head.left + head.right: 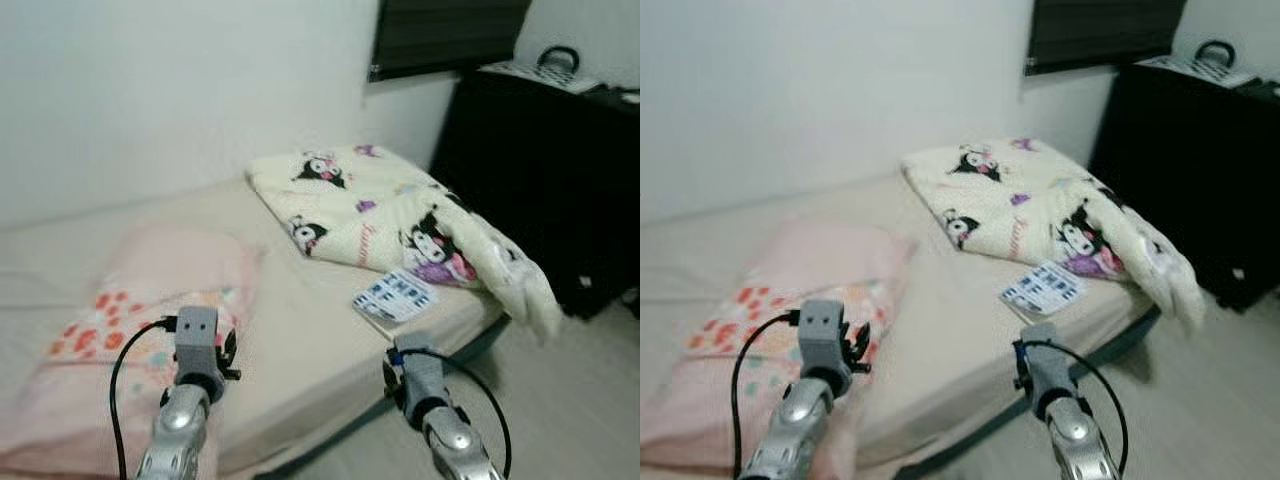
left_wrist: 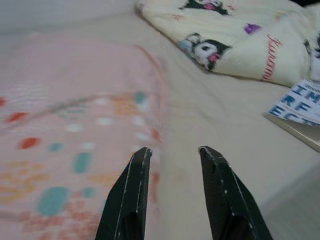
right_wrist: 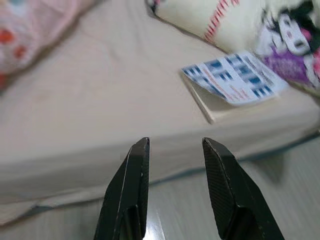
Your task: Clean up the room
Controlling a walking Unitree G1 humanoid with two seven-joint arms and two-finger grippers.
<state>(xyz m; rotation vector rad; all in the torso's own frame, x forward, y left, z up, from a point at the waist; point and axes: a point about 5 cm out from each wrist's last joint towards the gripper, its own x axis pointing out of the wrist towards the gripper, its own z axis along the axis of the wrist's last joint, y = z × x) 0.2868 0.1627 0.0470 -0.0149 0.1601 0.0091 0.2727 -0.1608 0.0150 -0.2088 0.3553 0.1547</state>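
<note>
A bed (image 1: 300, 330) with a beige sheet stands before me. On it lie a pink pillow (image 1: 150, 300) with coloured dots at the left, a folded cream blanket (image 1: 400, 210) with cartoon prints at the far right, and a blue-and-white book (image 1: 395, 297) near the front edge. My left gripper (image 2: 174, 151) is open, held high over the pillow's edge. My right gripper (image 3: 172, 142) is open too, hovering above the bed's front edge, short of the book (image 3: 235, 82).
A black cabinet (image 1: 540, 150) stands at the right, with a patterned item and a black handle on top. The blanket's corner hangs off the bed over the light wood floor (image 1: 560, 400). A white wall (image 1: 180, 90) runs behind.
</note>
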